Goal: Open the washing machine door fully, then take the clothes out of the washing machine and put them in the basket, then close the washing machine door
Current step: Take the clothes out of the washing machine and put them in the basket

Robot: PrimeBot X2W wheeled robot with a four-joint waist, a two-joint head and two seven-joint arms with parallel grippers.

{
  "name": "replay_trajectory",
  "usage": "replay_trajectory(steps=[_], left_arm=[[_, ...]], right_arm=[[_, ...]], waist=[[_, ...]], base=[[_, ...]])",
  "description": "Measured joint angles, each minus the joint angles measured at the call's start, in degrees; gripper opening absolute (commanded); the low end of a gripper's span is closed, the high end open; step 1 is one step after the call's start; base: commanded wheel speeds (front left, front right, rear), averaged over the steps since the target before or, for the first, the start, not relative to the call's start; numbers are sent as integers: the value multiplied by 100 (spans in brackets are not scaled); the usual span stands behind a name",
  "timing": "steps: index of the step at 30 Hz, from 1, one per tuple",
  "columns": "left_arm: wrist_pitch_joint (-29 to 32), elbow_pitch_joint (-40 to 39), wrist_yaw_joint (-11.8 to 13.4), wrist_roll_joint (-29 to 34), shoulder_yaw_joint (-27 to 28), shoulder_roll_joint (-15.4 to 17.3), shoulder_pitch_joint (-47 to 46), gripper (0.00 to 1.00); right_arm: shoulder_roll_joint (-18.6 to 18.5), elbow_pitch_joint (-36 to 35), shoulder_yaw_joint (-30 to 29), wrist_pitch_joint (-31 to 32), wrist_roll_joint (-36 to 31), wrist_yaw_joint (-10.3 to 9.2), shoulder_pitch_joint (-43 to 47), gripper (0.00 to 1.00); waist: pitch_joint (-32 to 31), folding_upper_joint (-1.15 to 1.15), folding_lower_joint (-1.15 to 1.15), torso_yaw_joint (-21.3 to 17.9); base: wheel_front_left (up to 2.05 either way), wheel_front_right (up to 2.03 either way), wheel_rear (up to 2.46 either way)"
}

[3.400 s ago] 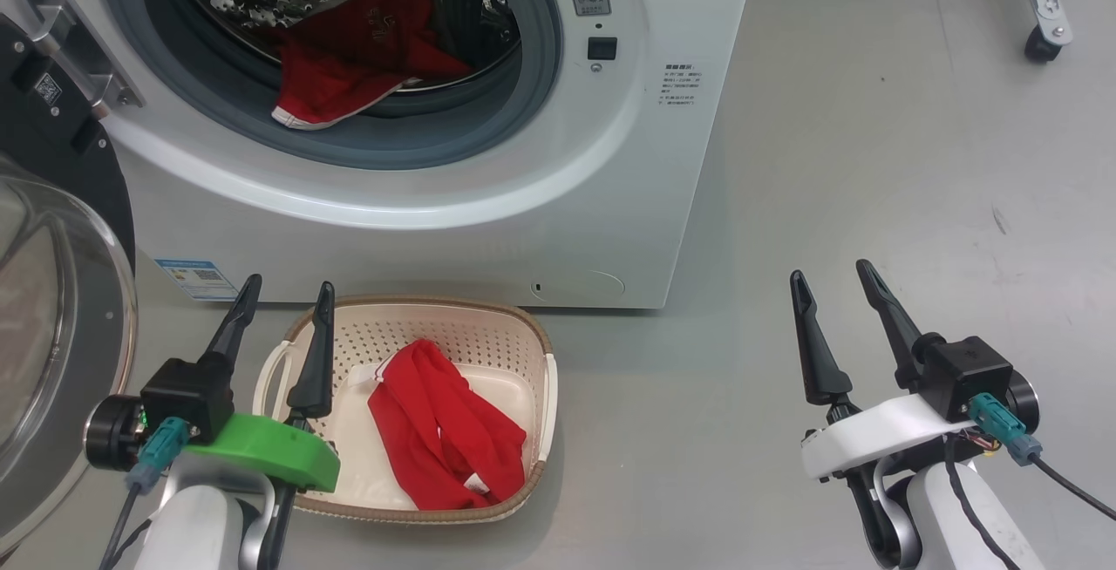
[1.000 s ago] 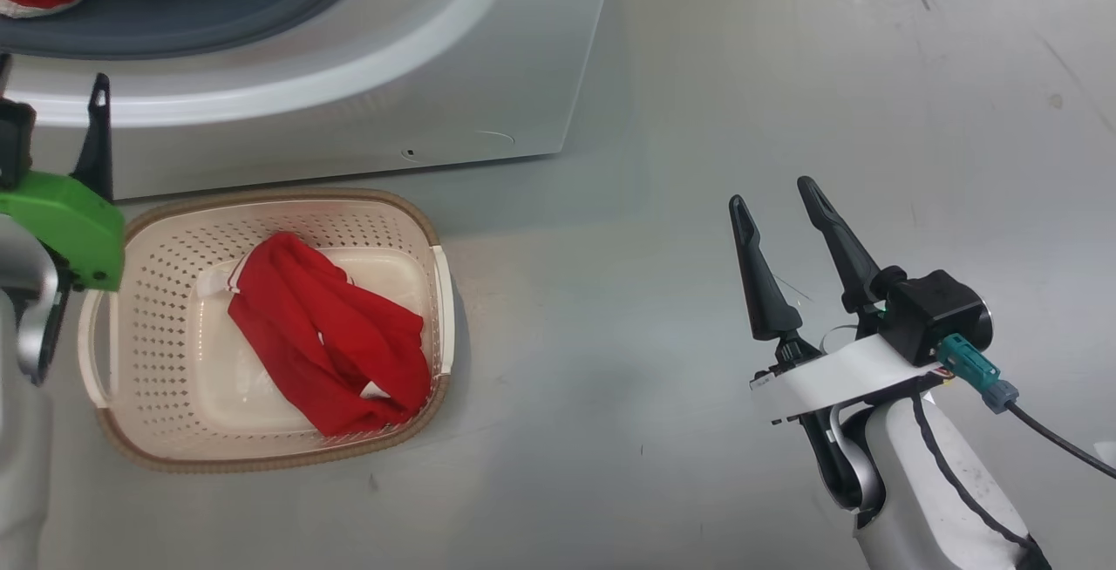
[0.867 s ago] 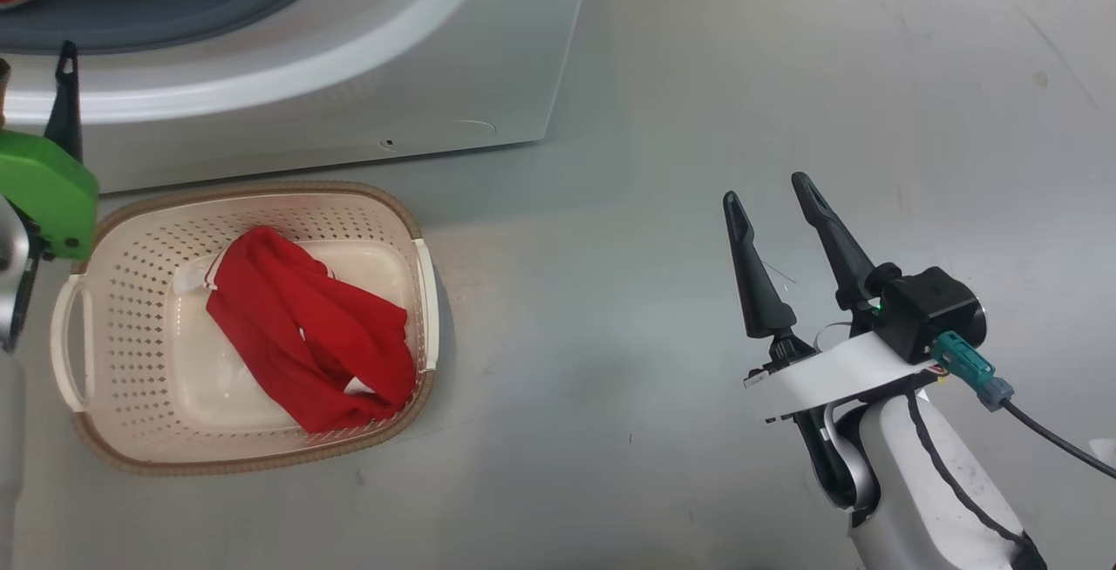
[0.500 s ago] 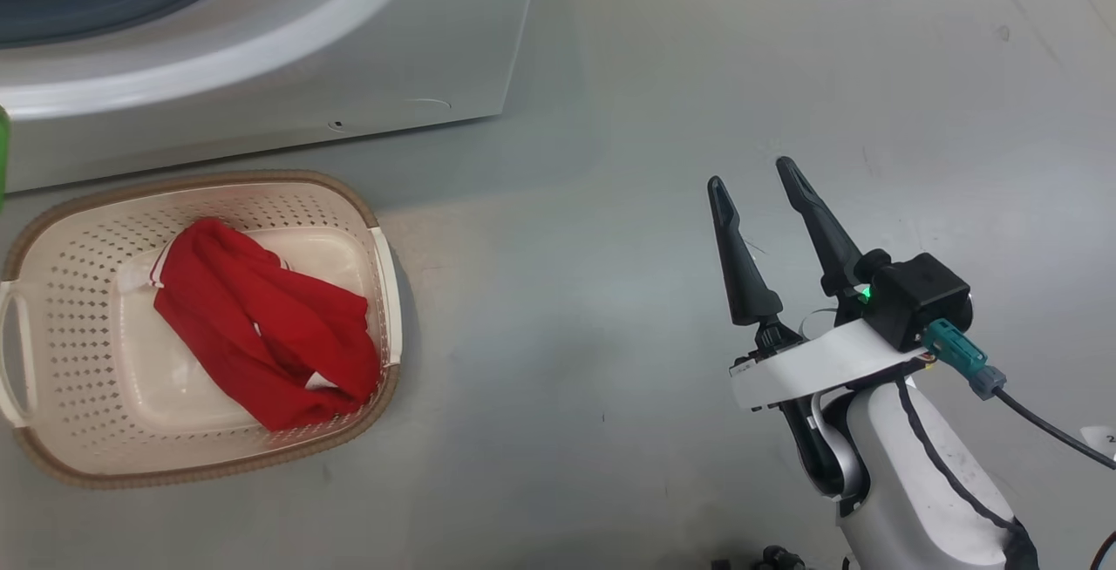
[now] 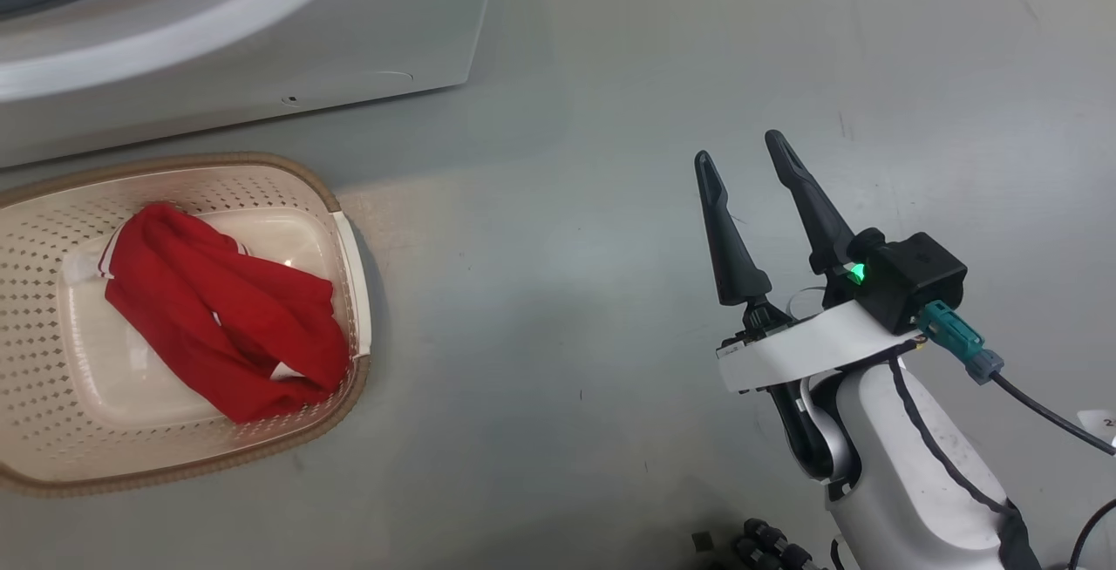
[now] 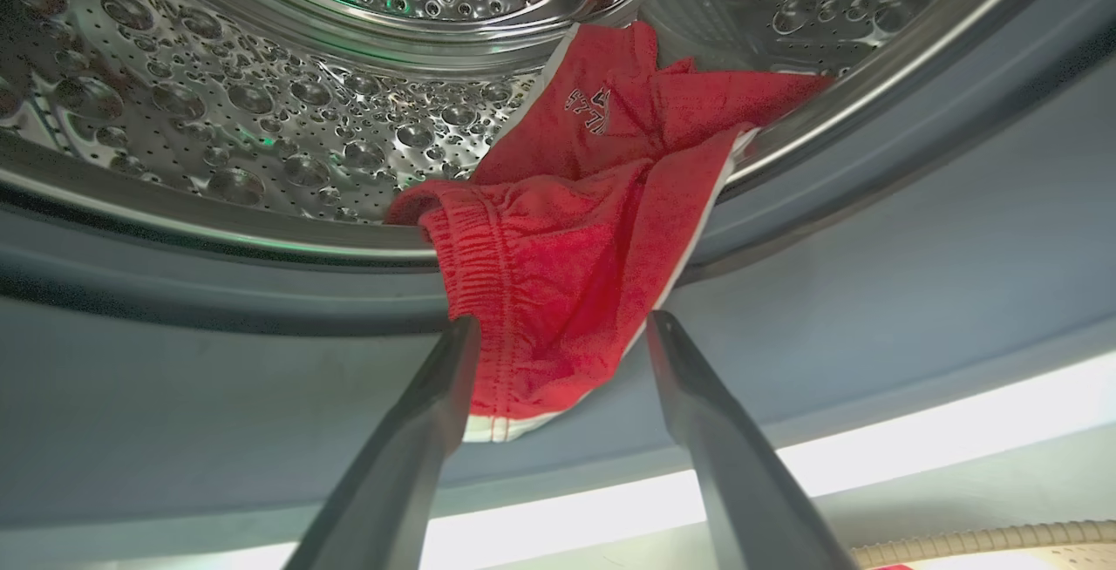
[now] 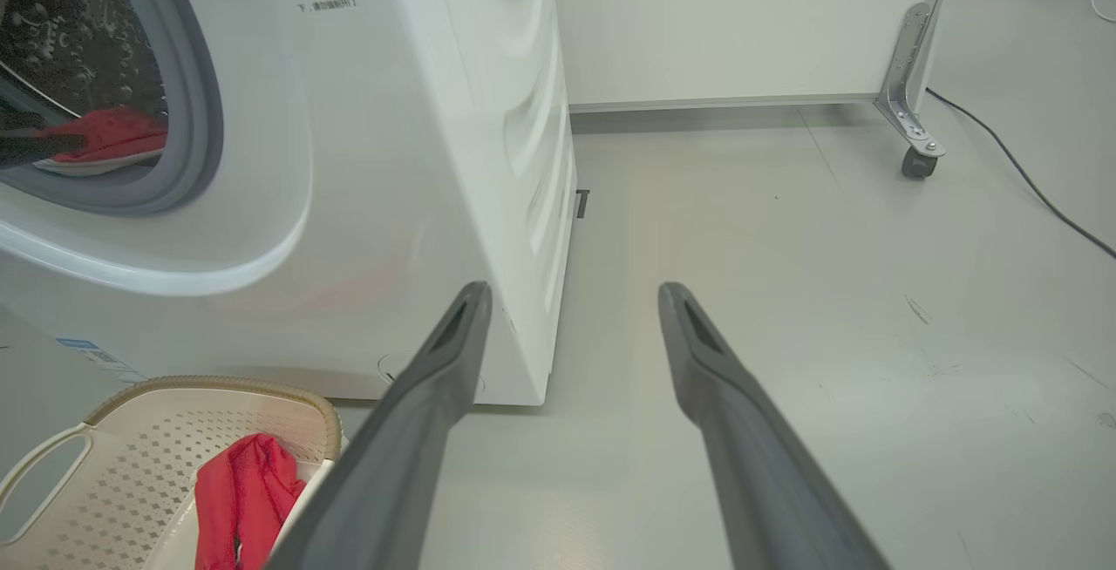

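Observation:
A red piece of the clothes [image 6: 567, 274] hangs over the steel drum's lip [image 6: 261, 117] and the grey gasket [image 6: 872, 274] of the washing machine [image 7: 418, 117]. My left gripper [image 6: 562, 326] is open, its fingertips on either side of the garment's lower hem. Another red garment [image 5: 218, 317] lies in the cream basket [image 5: 35, 247] on the floor before the machine. My right gripper [image 5: 738, 147] hovers open and empty over bare floor to the right of the basket. The washing machine door is out of view.
Grey floor stretches right of the machine [image 5: 261, 47]. In the right wrist view a metal leg on a caster [image 7: 911, 99] stands at the far right, with a black cable [image 7: 1020, 178] running across the floor behind it. The basket [image 7: 157, 430] is at that view's lower left.
The head camera has swung right, so basket and machine slid left in its picture. My left gripper has come down from beside the basket toward the drum opening. The right gripper stays open.

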Motion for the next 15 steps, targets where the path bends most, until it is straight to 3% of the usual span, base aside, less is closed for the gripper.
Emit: replay_trajectory(steps=[15], left_arm=[[227,556,164,179,-18,157,-439,100]], right_arm=[[2,-10,89,0,36,-97,-59,100]], waist=[[126,0,0,-89]], base=[[0,0,0]])
